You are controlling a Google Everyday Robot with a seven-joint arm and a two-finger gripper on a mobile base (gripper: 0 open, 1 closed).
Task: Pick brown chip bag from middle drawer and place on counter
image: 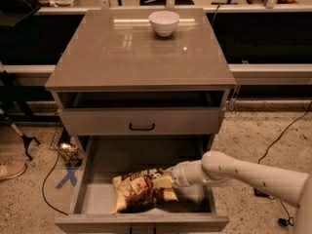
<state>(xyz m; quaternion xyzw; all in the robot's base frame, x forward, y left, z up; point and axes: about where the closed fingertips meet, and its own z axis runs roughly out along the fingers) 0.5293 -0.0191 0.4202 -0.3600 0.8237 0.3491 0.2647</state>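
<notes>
Brown chip bag (138,193) against gripper (166,180)

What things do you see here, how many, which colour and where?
counter: one, taupe-grey, top of the cabinet.
bowl: one, white, back of the counter.
upper drawer front: one, grey, black handle, under the counter.
middle drawer: one, grey, pulled open below.
brown chip bag: one, brown and yellow, on the drawer floor.
tape cross: one, blue, floor left of drawer.
shoe: one, tan, floor at far left.
arm: one, white, reaching from the right.
gripper: one, white, at the bag's right end.
</notes>
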